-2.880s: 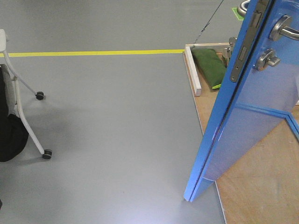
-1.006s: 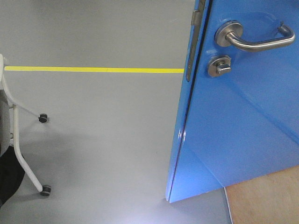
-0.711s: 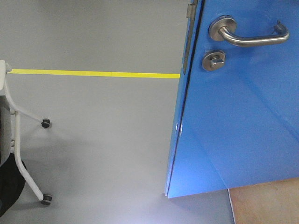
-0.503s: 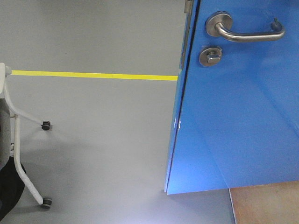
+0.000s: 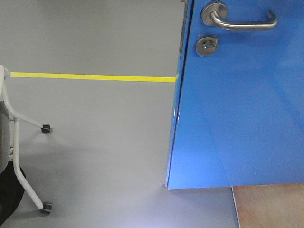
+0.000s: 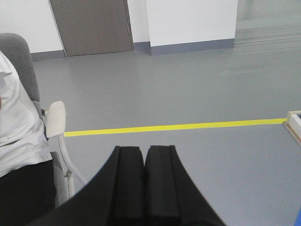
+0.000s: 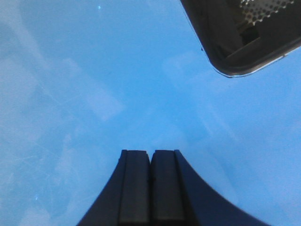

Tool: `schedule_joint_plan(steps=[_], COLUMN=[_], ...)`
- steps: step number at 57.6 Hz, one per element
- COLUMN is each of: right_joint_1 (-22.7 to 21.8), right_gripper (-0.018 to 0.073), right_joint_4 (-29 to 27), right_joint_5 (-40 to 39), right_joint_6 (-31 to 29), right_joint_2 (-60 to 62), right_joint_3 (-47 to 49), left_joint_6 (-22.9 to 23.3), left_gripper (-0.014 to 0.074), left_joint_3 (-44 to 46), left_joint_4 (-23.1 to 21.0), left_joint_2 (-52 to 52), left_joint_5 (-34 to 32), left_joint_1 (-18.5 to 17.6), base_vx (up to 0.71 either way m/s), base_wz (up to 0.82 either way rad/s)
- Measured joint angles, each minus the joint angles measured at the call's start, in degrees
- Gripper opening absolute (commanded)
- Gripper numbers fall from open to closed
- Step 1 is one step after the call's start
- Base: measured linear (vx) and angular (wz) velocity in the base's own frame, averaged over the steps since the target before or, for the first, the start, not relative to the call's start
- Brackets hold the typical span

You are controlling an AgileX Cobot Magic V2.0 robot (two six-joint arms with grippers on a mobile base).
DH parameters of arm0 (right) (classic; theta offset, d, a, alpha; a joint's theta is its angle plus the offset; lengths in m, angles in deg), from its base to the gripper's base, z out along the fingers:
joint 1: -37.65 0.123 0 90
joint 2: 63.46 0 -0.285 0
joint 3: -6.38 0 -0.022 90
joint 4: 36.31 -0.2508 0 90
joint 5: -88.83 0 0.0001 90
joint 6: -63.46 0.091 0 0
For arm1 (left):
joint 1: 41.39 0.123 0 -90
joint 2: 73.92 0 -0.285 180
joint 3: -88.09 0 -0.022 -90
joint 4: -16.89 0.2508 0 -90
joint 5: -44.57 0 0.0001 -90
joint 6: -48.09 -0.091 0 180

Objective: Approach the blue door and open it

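Note:
The blue door (image 5: pixel 237 118) fills the right half of the front view, its panel facing me and its free edge near the middle. Its steel lever handle (image 5: pixel 240 20) sits at the top, with the round thumb-turn lock (image 5: pixel 207 45) below it. My right gripper (image 7: pixel 150 153) is shut and empty, pointing at the door's glossy blue face (image 7: pixel 94 84), which fills the right wrist view. My left gripper (image 6: pixel 144 149) is shut and empty, pointing over grey floor. Neither gripper shows in the front view.
A yellow tape line (image 5: pixel 90 76) crosses the grey floor (image 5: pixel 95 142). A white wheeled chair (image 5: pixel 19 156) stands at the left; a seated person (image 6: pixel 19 136) shows in the left wrist view. A wooden platform (image 5: pixel 268 206) lies under the door, its corner showing in the left wrist view (image 6: pixel 294 125).
The door has swung from nearly edge-on to face me. Its handle and lock have shifted up and left in the front view. The green bag and wooden frame behind it are now hidden.

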State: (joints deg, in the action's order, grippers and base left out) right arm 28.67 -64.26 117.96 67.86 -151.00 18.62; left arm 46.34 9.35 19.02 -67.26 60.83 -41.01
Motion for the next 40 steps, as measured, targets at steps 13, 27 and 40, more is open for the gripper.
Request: schedule_joint_plan(steps=[13, 27, 40], right_joint_1=[0.00, 0.00, 0.00], right_gripper=[0.0002, 0.0002, 0.0002], right_joint_4=[0.00, 0.00, 0.00], right_joint_5=[0.00, 0.00, -0.52], right_joint_6=[0.00, 0.00, 0.00], right_joint_2=[0.00, 0.00, 2.52], right_joint_3=[0.00, 0.00, -5.19], left_joint_6=[0.00, 0.00, 0.00], left_gripper=[0.0070, 0.0070, 0.0070], left_joint_3=[0.00, 0.00, 0.00], left_joint_4=[0.00, 0.00, 0.00], left_joint_2=[0.00, 0.00, 0.00], left_joint_5=[0.00, 0.00, 0.00], left_joint_1=[0.00, 0.00, 0.00], base_vx=[0.00, 0.00, 0.00], base_wz=[0.00, 0.00, 0.00])
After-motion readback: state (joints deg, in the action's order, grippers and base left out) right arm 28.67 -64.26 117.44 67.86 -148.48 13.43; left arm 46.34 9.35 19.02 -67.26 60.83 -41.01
